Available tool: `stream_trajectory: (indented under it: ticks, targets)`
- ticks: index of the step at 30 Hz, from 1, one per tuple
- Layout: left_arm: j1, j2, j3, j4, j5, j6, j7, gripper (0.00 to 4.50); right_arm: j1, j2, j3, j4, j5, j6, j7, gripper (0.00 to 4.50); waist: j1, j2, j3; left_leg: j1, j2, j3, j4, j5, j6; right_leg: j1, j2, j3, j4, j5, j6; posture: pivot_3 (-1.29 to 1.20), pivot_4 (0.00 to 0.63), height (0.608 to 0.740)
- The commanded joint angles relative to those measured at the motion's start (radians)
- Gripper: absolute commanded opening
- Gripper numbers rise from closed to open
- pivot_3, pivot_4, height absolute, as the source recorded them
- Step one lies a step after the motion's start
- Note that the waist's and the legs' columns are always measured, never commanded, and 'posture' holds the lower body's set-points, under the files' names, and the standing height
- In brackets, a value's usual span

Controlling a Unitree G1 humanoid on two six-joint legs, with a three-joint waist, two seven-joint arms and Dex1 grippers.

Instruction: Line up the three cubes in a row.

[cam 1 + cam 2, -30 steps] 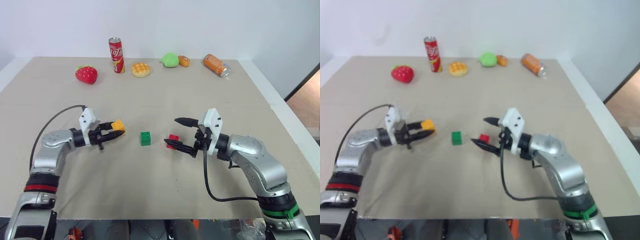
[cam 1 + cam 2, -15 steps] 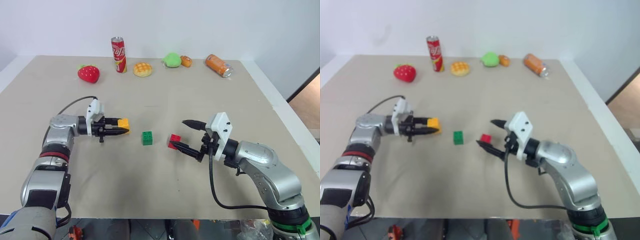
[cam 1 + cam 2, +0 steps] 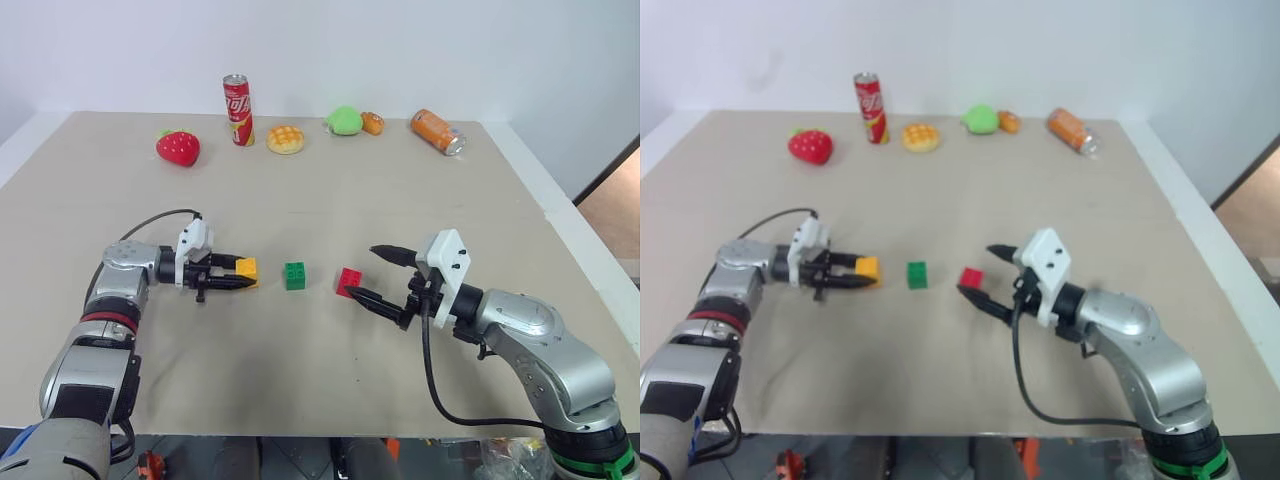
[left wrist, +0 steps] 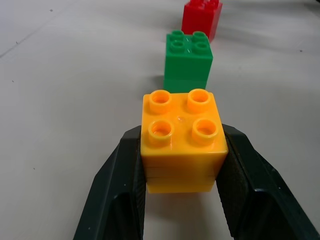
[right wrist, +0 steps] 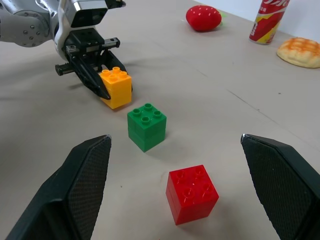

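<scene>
Left gripper [image 3: 243, 277] clamps the orange cube [image 3: 246, 268] beside the green cube [image 3: 294, 275]; right gripper [image 3: 374, 274] gapes wide near the red cube [image 3: 349, 281].

Three cubes: orange-yellow [image 3: 246, 267], green [image 3: 294, 275], red [image 3: 349, 281]; two cans [image 3: 236, 97]; four toy foods [image 3: 178, 148]

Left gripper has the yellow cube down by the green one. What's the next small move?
Probably open the left gripper and back away. The yellow cube sits studs-up, apparently on the table, in line with the green cube and red cube. The right gripper is open, clear of the red one.
</scene>
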Motion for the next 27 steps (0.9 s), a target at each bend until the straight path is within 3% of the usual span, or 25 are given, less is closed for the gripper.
stream_trajectory:
  ticks: [1,19,21,27]
  targets:
    - [-0.001,0.014,-0.006,0.003,-0.01,-0.025,-0.015,1.33,-0.012,-0.011,-0.035,-0.05,0.02,-0.004,-0.006,4.33,0.0,0.0,0.0,0.0,0.0,0.0,0.0,0.0,0.0,0.0,0.0,0.0,0.0,0.0,0.0,0.0,0.15,0.74]
    - [-0.039,-0.019,-0.029,0.065,0.003,-0.067,-0.015,1.33,0.001,-0.028,-0.044,-0.067,0.034,0.007,-0.025,4.33,0.001,0.0,0.0,0.0,0.0,0.0,0.001,0.0,0.0,0.001,0.0,0.0,0.0,0.0,0.0,0.0,0.15,0.74]
    - [-0.043,-0.032,-0.008,0.079,0.009,-0.081,-0.012,2.38,0.002,-0.029,-0.045,-0.068,0.035,0.007,-0.027,4.33,0.001,0.0,0.0,0.0,0.0,0.0,0.001,0.0,0.0,0.001,0.0,0.0,0.0,0.001,0.001,0.0,0.15,0.74]
    - [-0.043,-0.046,0.046,0.072,0.005,-0.099,0.007,4.41,-0.009,-0.029,-0.042,-0.057,0.037,0.004,-0.023,4.33,0.001,0.0,0.0,0.0,0.0,0.0,0.001,0.0,0.0,0.001,0.0,0.0,0.0,0.001,0.001,0.0,0.15,0.74]
